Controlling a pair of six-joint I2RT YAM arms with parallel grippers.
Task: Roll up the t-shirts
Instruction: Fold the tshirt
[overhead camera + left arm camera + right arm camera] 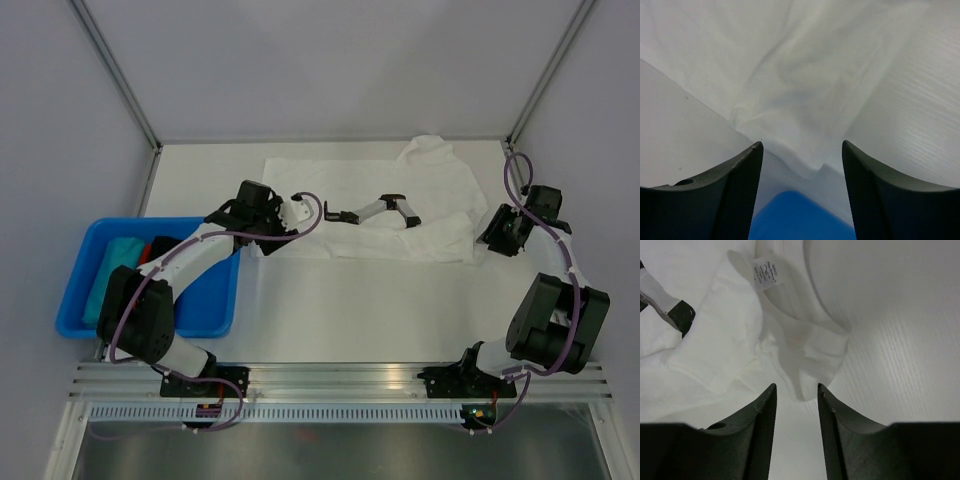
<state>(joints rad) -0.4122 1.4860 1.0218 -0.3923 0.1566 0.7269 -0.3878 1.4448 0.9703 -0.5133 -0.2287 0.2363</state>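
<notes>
One white t-shirt (400,185) lies spread at the back middle of the table, with a black and grey printed mark (370,212) on it. My left gripper (265,232) hovers at the shirt's near left corner. In the left wrist view the gripper (801,145) is open, and the cloth corner (805,75) ends just ahead of the fingertips. My right gripper (497,238) is at the shirt's right edge. In the right wrist view it (796,386) is open, with a fold of cloth (805,350) reaching between the tips, not pinched. A neck label (765,272) shows.
A blue bin (150,222) stands at the left with teal cloth (120,265) and a red and black item inside. Its corner shows under the left gripper (795,215). Grey walls and slanted metal posts (115,70) close the back. A metal rail (340,375) runs along the front.
</notes>
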